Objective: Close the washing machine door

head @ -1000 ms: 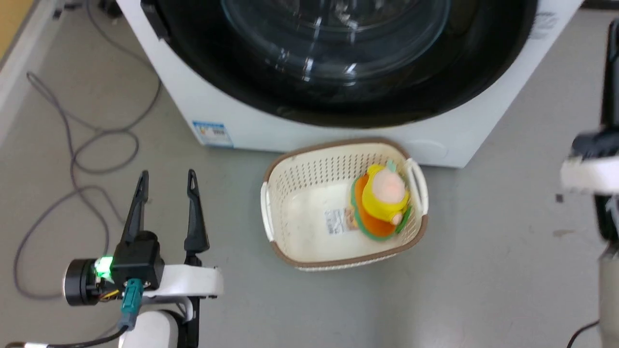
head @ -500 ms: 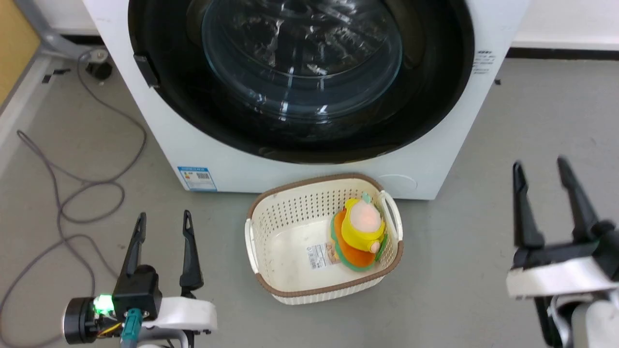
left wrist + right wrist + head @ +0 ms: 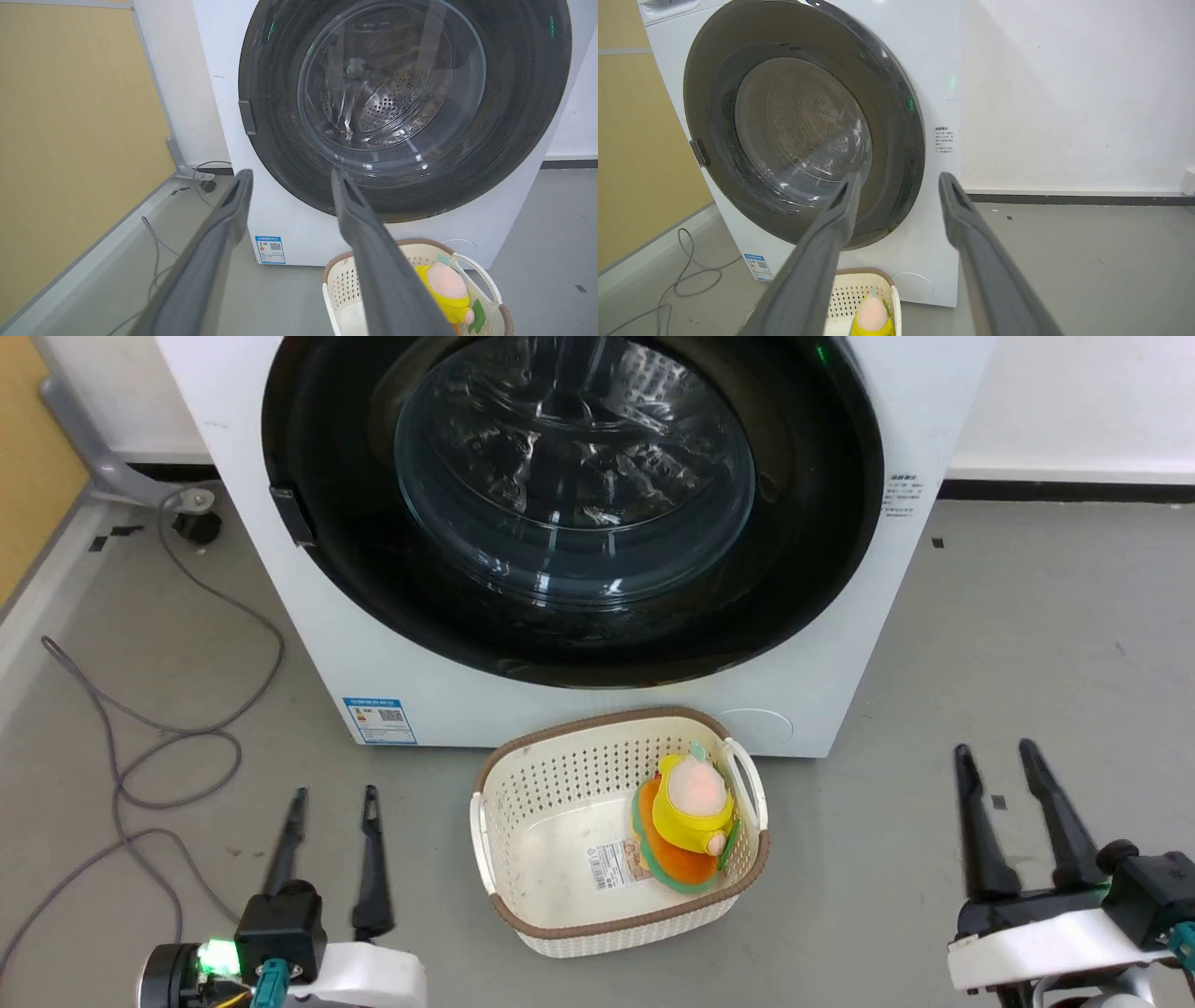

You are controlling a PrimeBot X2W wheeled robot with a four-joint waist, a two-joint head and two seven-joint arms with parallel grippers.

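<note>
Grey flooring is occupied by the washing machine, which is set against a white wall. The washing machine door is seated in the machine's front panel and appears flush with it; whether it is fully latched cannot be confirmed from these angles. The perforated drum is seen through the glass. A cream basket is placed on the floor just in front of the machine, and a yellow and orange plush toy is contained in it. The left gripper is held at the lower left of the head view, the right gripper at the lower right. Both are well apart from the door, with fingers spread wide and nothing held between them. A grey cable is laid loosely on the floor at the left.
</note>
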